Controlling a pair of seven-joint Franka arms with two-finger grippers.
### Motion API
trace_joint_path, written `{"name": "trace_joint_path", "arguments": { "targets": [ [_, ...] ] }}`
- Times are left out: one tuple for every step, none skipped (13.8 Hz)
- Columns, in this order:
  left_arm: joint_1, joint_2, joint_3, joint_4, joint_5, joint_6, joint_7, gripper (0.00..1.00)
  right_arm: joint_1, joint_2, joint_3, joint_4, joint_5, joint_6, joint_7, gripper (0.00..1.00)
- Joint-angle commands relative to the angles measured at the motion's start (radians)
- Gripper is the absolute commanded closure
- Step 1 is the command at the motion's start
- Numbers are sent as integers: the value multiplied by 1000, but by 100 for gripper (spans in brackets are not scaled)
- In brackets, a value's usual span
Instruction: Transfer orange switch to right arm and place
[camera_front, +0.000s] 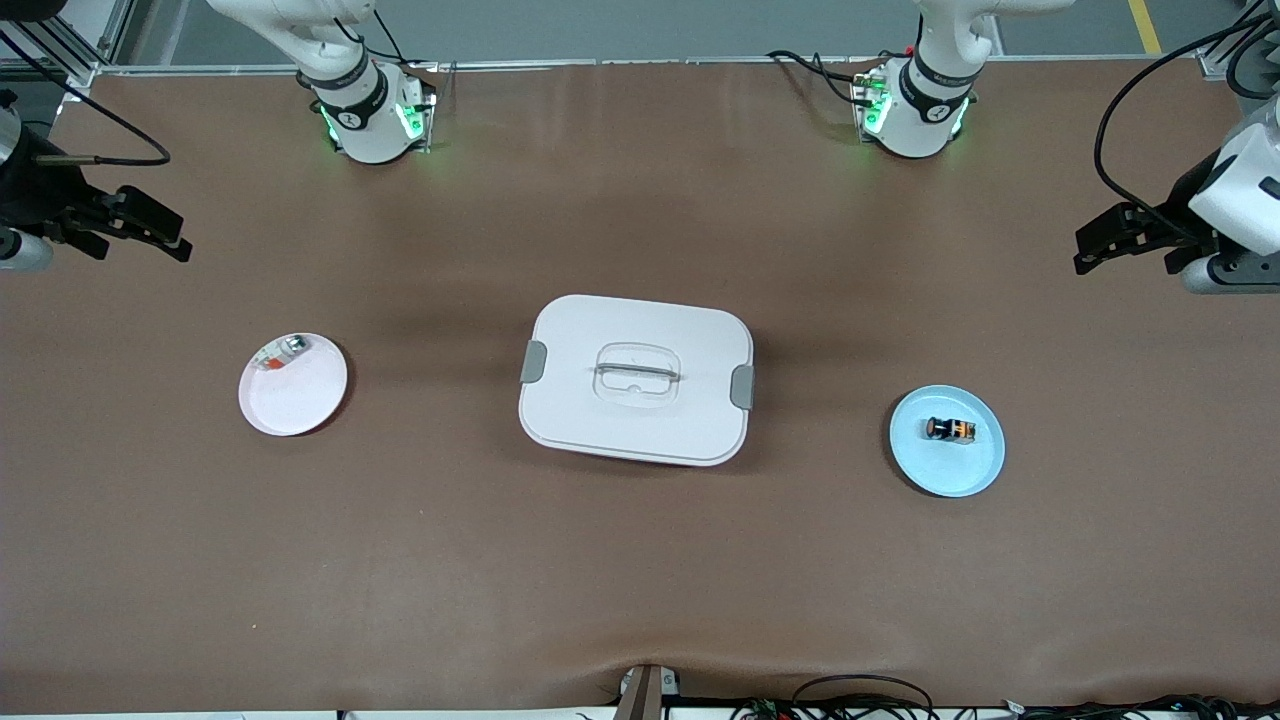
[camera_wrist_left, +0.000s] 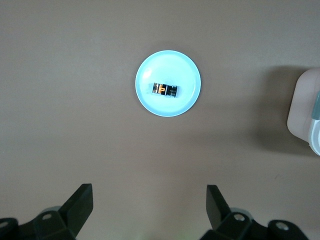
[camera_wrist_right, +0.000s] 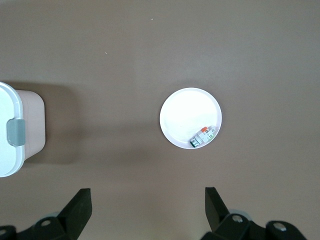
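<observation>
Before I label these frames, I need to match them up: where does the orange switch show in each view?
Front view: the orange switch lies on its side on the light blue plate, toward the left arm's end of the table.
Left wrist view: on that same plate, in the upper middle of the picture.
Right wrist view: not in it.
Shared landmark: the white lidded box, whose corner shows at the left wrist picture's edge.

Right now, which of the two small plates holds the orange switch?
The light blue plate toward the left arm's end holds the orange switch. The white plate toward the right arm's end holds only a white piece with green and orange markings.
</observation>
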Motion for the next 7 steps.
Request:
{"name": "trace_joint_path", "arguments": {
  "targets": [
    [1, 13, 8, 29, -14, -22, 23, 0, -2, -8, 0, -4, 16, -2, 1, 0],
    [0, 13, 8, 29, -14, -22, 20, 0, -2, -8, 0, -4, 16, -2, 1, 0],
    [1, 13, 8, 29, -14, -22, 22, 0, -2, -8, 0, -4, 16, -2, 1, 0],
    [0, 13, 8, 29, -14, -22, 22, 0, -1, -8, 1, -4, 16, 1, 1, 0],
    [-2, 13, 8, 29, -14, -22, 22, 0, -2, -8, 0, -4, 14, 3, 1, 0],
    [-5, 13, 8, 29, -14, -22, 20, 0, -2, -8, 0, -4, 14, 3, 1, 0],
    [-8, 13, 8, 29, -14, -22, 14, 0, -4, -8, 0, -4, 16, 3, 1, 0]
  ]
}}
